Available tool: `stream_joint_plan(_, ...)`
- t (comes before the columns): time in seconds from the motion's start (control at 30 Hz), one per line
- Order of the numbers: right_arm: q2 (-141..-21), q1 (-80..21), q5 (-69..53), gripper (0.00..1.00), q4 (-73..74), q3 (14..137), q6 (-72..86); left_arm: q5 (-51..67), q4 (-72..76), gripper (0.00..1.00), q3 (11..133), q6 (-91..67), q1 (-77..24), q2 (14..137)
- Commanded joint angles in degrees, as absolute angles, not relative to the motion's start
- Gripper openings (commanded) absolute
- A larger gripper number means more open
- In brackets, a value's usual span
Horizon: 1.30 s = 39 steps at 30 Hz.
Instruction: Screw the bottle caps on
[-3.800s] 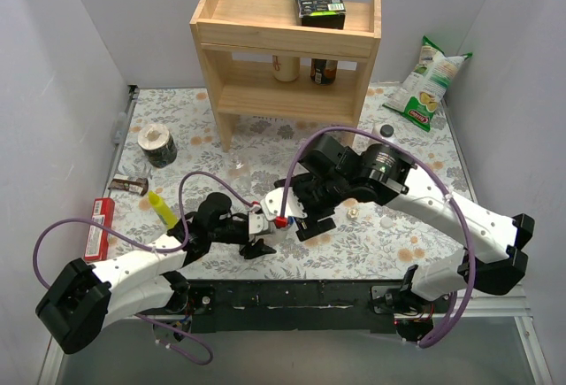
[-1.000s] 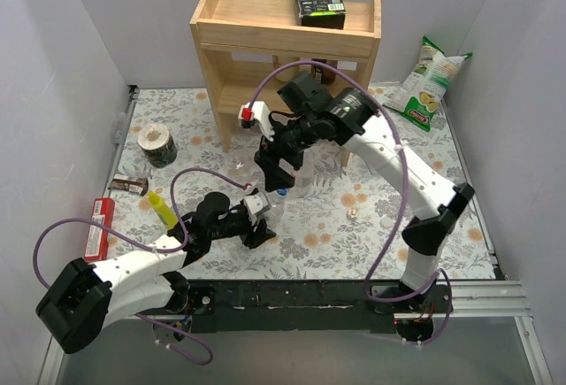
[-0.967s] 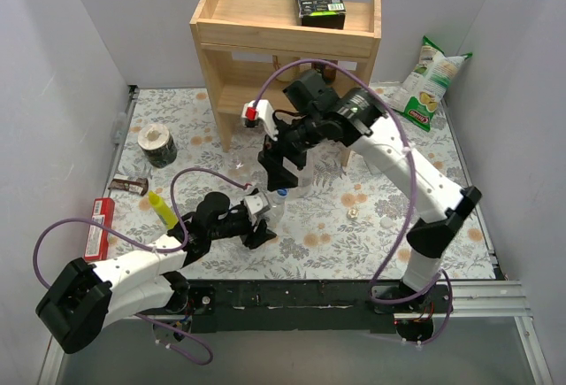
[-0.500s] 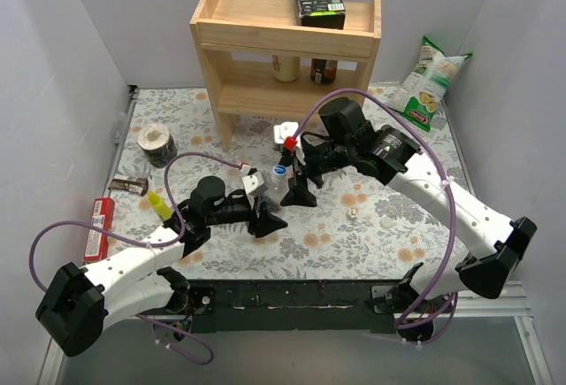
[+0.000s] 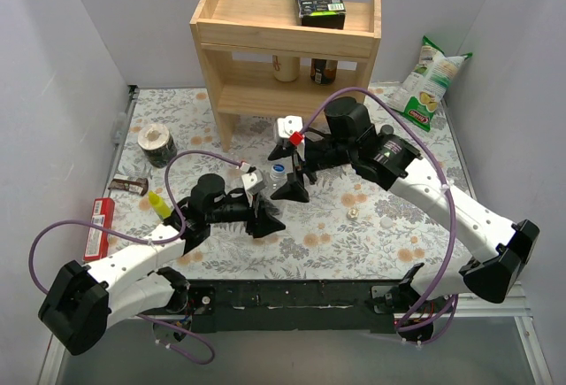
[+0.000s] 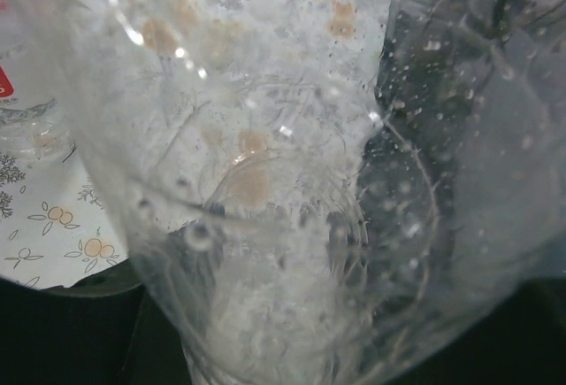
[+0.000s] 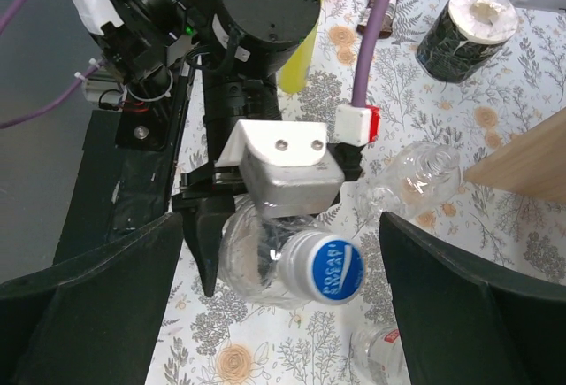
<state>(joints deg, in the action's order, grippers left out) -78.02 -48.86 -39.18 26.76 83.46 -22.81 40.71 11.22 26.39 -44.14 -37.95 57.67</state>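
The right tool [image 7: 281, 234] was spread wide and held nothing. Its two dark fingers [image 7: 97, 314] stood to either side of the blue cap [image 7: 329, 272], with clear space between each of them and the cap. The cap lay straight ahead of this tool, inside the gap, though off centre toward the finger on the right of the wrist view. Its printed top faced back up at the tool. From that I judged the long axis of the clear bottle [image 7: 256, 265] to run roughly along the tool's line of approach, neck toward it and base away. The cap sat on the bottle's mouth, but how far it was threaded could not be told. The left tool [image 5: 265, 211] was closed on the bottle's body below the neck. In its own wrist view the clear wall filled nearly everything, so the bottle was pinned from the side opposite the right tool. The right tool was therefore the nearer one to the cap, and the one placed to turn it. The coming move seemed to need only a small sideways correction to centre the cap, then a closing of the fingers and a twist about that shared axis. A second clear bottle [image 7: 416, 173] lay on its side on the surface [image 7: 531, 75], beyond the cap and outside the fingers' reach.
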Motion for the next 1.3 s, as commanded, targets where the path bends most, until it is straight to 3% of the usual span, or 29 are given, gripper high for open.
stream_joint_plan(0.0, -75.50, -48.78, -41.14, 0.98, 25.40, 81.83, -21.89, 41.92, 13.80, 0.00, 27.60, -45.88, -36.91, 57.13)
stream_joint_plan(0.5, -74.80, -48.78, -38.50, 0.96, 25.57, 79.98, -20.57, 40.70, 14.32, 0.00, 26.90, -46.93, -35.60, 56.86)
stream_joint_plan(0.93, -73.39, -48.69, -34.19, 0.94, 36.46, 83.84, -25.57, 39.99, 17.84, 0.00, 25.84, -50.19, -31.64, 58.01)
stream_joint_plan(1.07, -74.43, -44.49, -34.36, 0.92, 36.75, 87.44, -22.51, 42.97, 16.00, 0.00, 25.75, -46.24, -31.64, 57.66)
stream_joint_plan(1.27, -81.81, -42.36, -43.05, 0.98, 32.52, 93.60, -20.22, 46.75, 9.15, 0.00, 28.38, -36.23, -31.99, 57.74)
